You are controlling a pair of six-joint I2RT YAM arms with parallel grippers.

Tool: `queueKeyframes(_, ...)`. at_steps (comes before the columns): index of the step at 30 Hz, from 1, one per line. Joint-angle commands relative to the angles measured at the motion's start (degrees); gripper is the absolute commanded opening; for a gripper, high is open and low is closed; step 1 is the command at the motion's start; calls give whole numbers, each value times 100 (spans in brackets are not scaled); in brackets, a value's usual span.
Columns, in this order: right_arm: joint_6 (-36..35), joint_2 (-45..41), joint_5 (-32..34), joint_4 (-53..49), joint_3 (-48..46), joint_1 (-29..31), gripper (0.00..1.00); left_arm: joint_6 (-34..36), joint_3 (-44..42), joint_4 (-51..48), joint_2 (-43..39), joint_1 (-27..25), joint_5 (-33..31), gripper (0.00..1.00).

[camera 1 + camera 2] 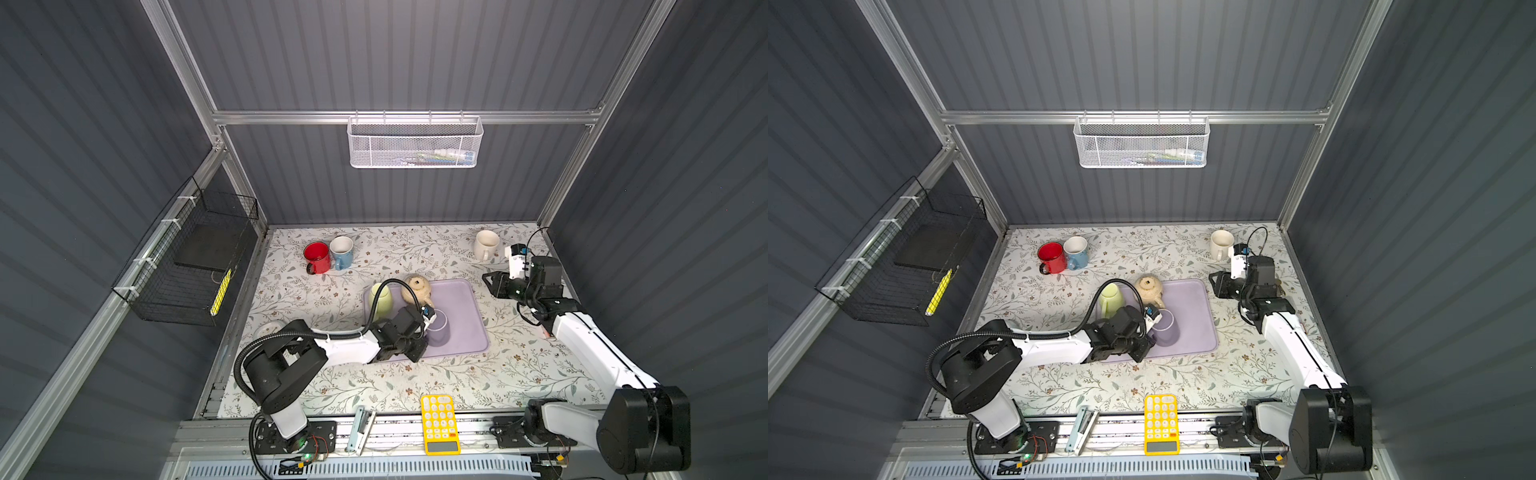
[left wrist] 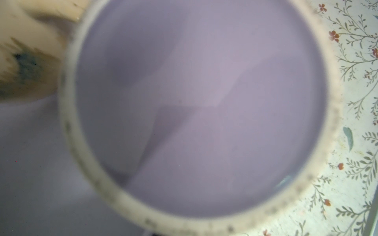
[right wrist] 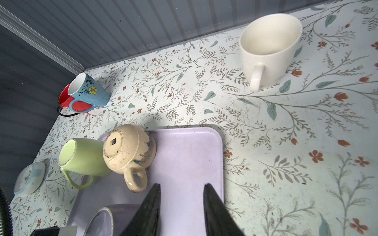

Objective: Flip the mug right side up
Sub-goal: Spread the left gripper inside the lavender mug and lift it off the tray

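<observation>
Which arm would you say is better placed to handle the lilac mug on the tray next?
Left. The left pincer is at the lilac ceramic mug on the lilac plastic tray, and its wrist view is filled by the mug's base. The right pincer hangs open, empty, well apart from it.

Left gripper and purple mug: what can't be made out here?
- Left gripper: its grip is hidden under its own wrist in both top views.
- Purple mug: handle unseen anywhere; left wrist view blurred, filled by its base.
- White basket: contents too small behind the mesh.
</observation>
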Motion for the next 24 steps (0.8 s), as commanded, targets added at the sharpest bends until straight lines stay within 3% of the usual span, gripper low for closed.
queueKeyframes(1, 12, 63, 36, 117, -65, -28, 37, 69, -26, -27, -58, 15, 7, 13)
queueKeyframes(6, 38, 92, 27, 143, -65, -29, 37, 96, 92, -15, -320, 47, 38, 12)
queueKeyframes(19, 81, 166, -52, 235, -118, -57, 37, -905, -421, 1535, -863, 989, 1498, 11)
queueKeyframes(24, 131, 188, -175, 273, -153, -127, 37, -967, -257, 1686, -881, 1062, 1858, 11)
